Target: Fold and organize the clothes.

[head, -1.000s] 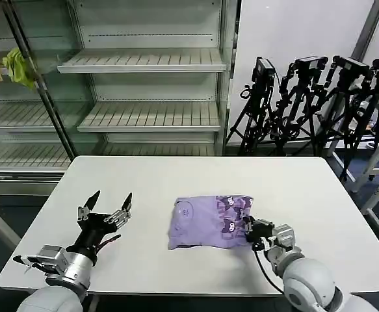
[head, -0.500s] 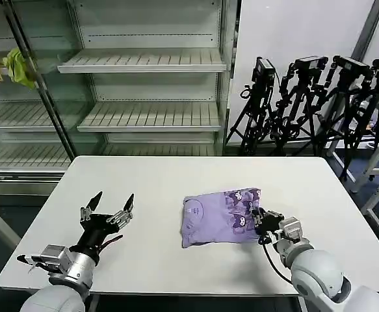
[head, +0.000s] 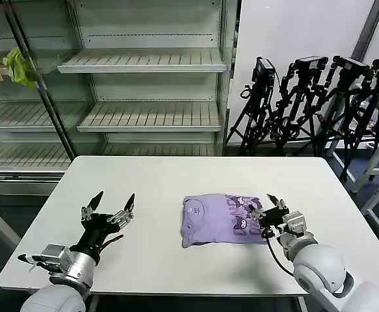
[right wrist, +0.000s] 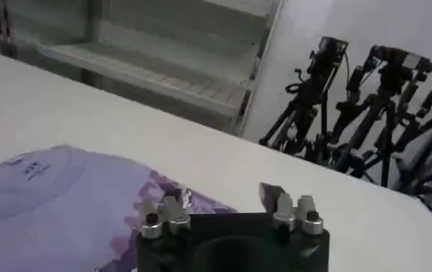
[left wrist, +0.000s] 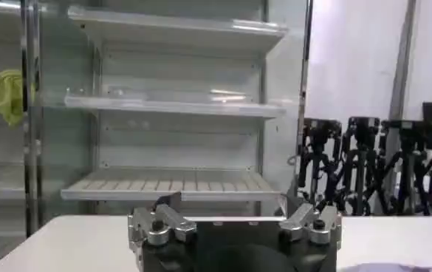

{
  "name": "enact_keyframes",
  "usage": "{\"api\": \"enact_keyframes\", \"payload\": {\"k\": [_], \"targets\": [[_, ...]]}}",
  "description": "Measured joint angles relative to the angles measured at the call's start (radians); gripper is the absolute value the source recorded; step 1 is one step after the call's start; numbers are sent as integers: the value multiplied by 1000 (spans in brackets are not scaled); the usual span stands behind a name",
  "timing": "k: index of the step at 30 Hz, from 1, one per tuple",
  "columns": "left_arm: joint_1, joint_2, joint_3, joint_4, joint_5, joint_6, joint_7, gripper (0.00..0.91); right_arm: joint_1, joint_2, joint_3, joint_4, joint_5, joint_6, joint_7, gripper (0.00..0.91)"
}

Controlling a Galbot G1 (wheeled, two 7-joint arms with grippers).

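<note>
The lavender T-shirt (head: pixel 222 219) lies folded into a small rectangle on the white table (head: pixel 176 179), its dark purple print facing up toward its right side. My right gripper (head: pixel 266 205) sits at the shirt's right edge, open, with nothing between its fingers. In the right wrist view the shirt (right wrist: pixel 60 199) spreads beside and under one finger of the right gripper (right wrist: pixel 223 201). My left gripper (head: pixel 111 203) hovers open over the table well to the left of the shirt, holding nothing; in its own view the left gripper (left wrist: pixel 234 214) faces the shelves.
A metal shelf rack (head: pixel 143 65) stands behind the table, with a yellow-green cloth (head: pixel 17 65) on its upper left. Camera tripods (head: pixel 313 97) crowd the back right. Bare tabletop surrounds the shirt on all sides.
My right gripper dragged the folded shirt a little rightward, then opened and let go of its right edge. The left arm has stayed put.
</note>
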Motion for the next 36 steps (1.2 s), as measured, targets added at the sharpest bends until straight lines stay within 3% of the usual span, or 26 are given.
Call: {"api": "enact_keyframes", "payload": {"k": [8, 20, 36], "targets": [[-30, 7, -18, -17, -32, -25, 12, 907, -11, 56, 66, 30, -97, 77, -21, 907], [-99, 20, -58, 7, 15, -120, 53, 907, -81, 194, 255, 96, -298, 197, -52, 907], [-129, 45, -56, 49, 65, -212, 107, 907, -191, 213, 471, 131, -387, 309, -145, 907]]}}
